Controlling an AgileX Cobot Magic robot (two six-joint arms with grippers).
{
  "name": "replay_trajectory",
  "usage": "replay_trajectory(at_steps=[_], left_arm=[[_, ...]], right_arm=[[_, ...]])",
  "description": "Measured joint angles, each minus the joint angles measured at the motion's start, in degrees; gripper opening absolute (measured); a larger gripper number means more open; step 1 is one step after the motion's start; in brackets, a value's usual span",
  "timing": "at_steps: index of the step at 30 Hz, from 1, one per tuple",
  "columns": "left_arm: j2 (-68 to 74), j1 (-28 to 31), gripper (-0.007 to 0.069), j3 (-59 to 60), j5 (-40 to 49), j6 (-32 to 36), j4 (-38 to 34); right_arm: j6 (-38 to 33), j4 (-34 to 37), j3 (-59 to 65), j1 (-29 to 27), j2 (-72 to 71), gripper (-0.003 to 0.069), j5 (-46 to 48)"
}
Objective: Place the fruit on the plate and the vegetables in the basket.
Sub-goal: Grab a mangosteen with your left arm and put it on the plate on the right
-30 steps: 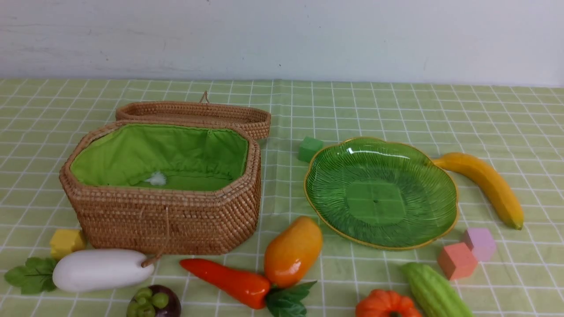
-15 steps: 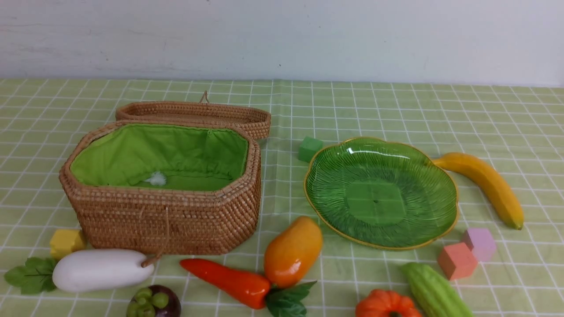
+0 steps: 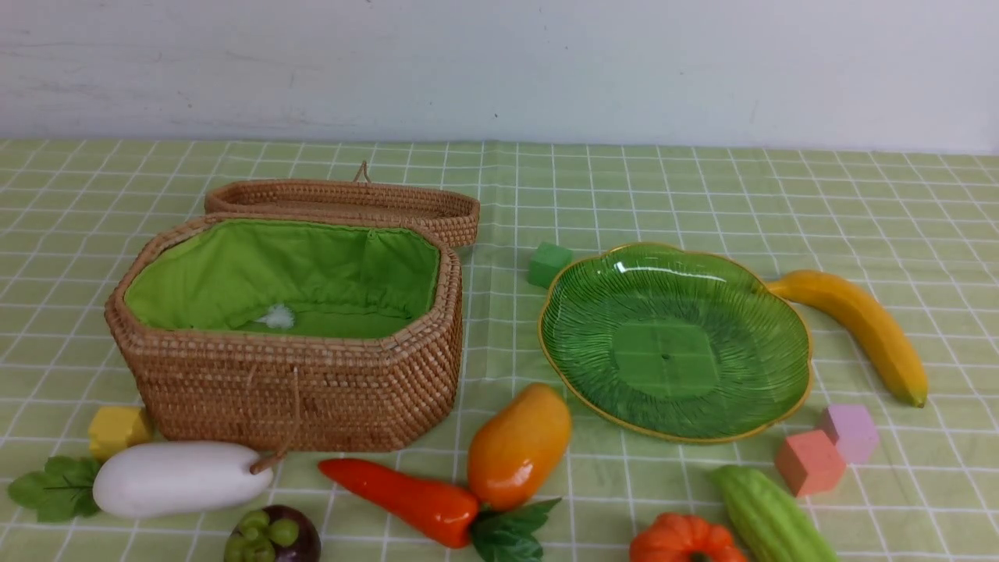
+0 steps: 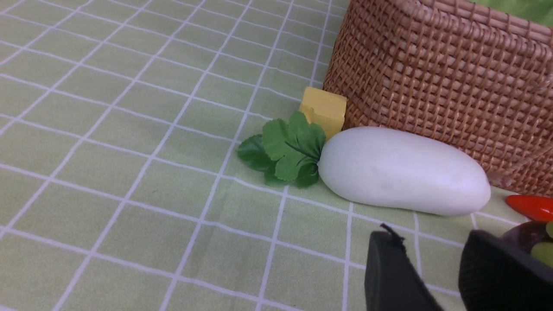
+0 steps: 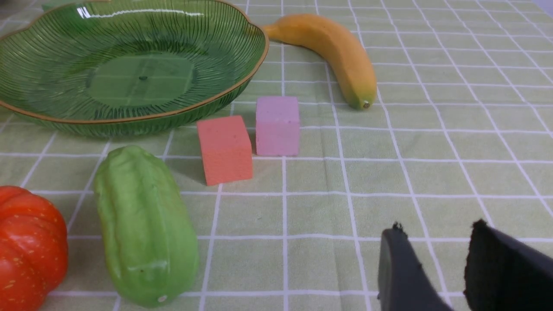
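The wicker basket stands open at the left, its green lining bare. The green glass plate lies bare at the right. In front lie the white radish, the mangosteen, the red chili pepper, the mango, the pumpkin and the gourd. The banana lies right of the plate. Neither arm shows in the front view. My left gripper is open over the cloth near the radish and the mangosteen. My right gripper is open over bare cloth, apart from the gourd and the banana.
Foam cubes dot the green checked cloth: yellow by the basket, green behind the plate, orange and pink in front of it. The basket lid lies back behind the basket. A pale wall closes the far side.
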Motion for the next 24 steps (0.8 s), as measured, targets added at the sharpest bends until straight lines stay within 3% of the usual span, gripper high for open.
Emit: replay_trajectory(at_steps=[13, 24], left_arm=[[0.0, 0.0, 0.0239, 0.0, 0.0, 0.0, 0.0], [0.0, 0.0, 0.0239, 0.0, 0.0, 0.0, 0.0]], right_arm=[[0.0, 0.0, 0.0, 0.2, 0.0, 0.024, 0.0], [0.0, 0.0, 0.0, 9.8, 0.0, 0.024, 0.0]])
